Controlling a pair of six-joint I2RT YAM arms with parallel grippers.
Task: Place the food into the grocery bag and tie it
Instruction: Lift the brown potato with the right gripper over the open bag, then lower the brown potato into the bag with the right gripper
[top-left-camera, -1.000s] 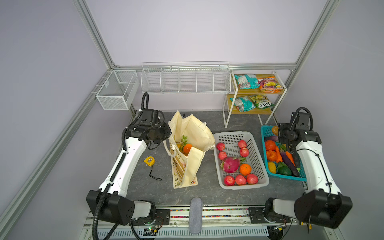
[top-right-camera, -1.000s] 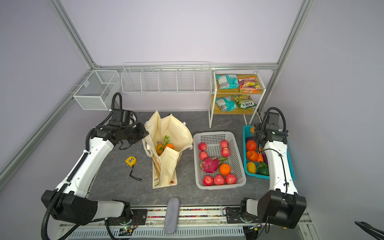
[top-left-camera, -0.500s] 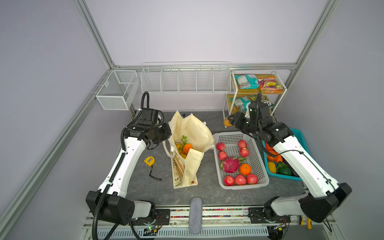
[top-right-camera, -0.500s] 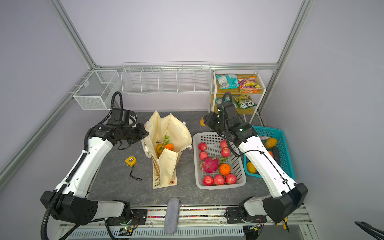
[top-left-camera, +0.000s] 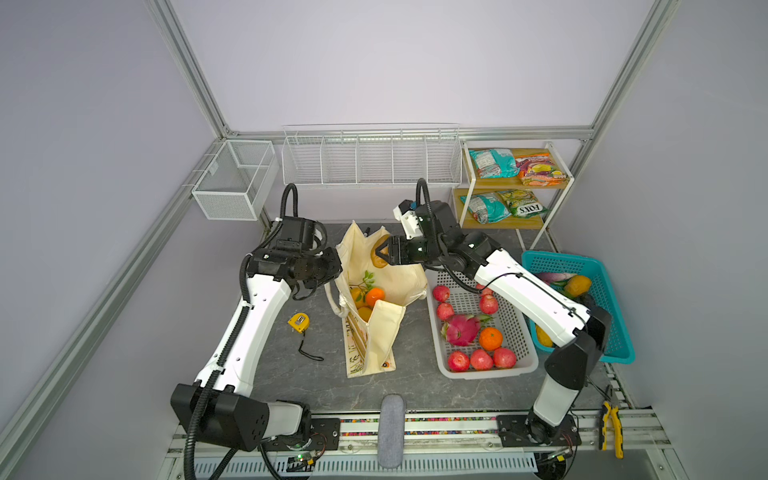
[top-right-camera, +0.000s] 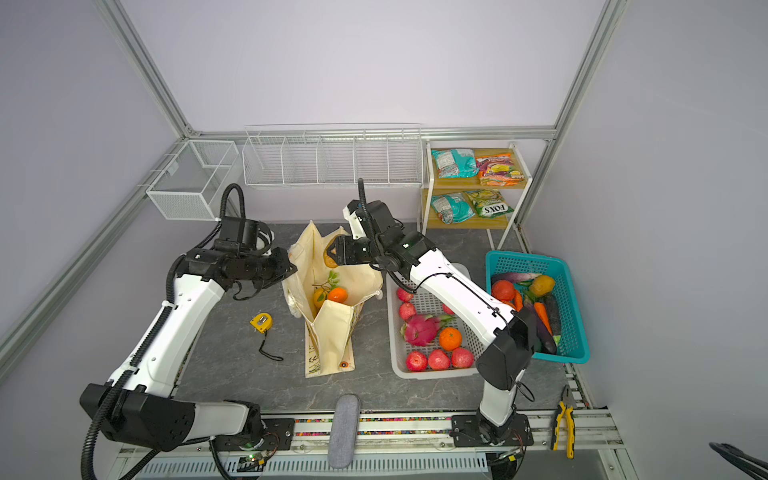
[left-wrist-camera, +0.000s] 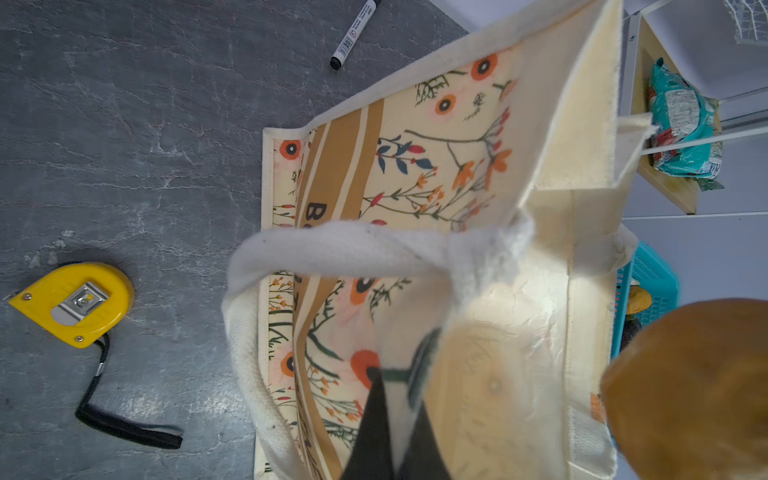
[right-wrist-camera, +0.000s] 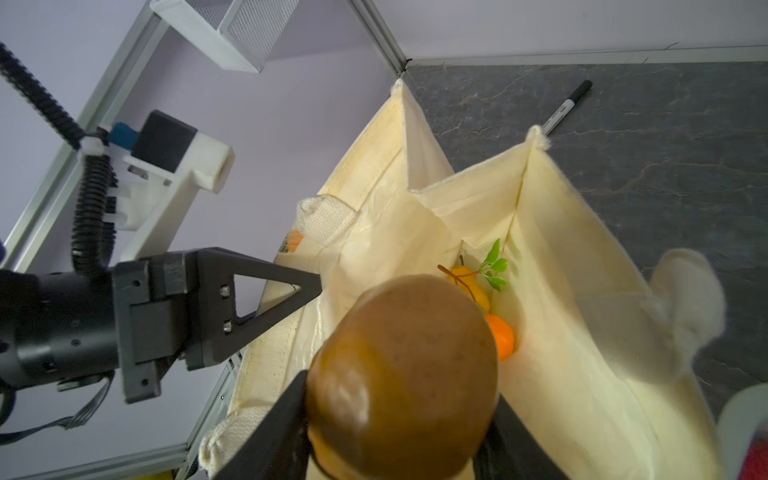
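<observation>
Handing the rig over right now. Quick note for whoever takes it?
Left gripper: shut on the grocery bag rim, holding the mouth open.
Right gripper: shut on a brown vegetable, above the bag's opening, not released.
Done: an orange and a yellow fruit lie in the bag.
Left: drop the brown vegetable; load the white basket and teal basket contents and the snack packets from the shelf; tie the rope handles.

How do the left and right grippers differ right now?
The left gripper has its jaws shut thin on the grocery bag at its rim. The right gripper grips a brown vegetable, its jaws spread around it. The left gripper sits beside the bag and the right gripper hangs over its mouth. Both are black and both work at the same bag.
</observation>
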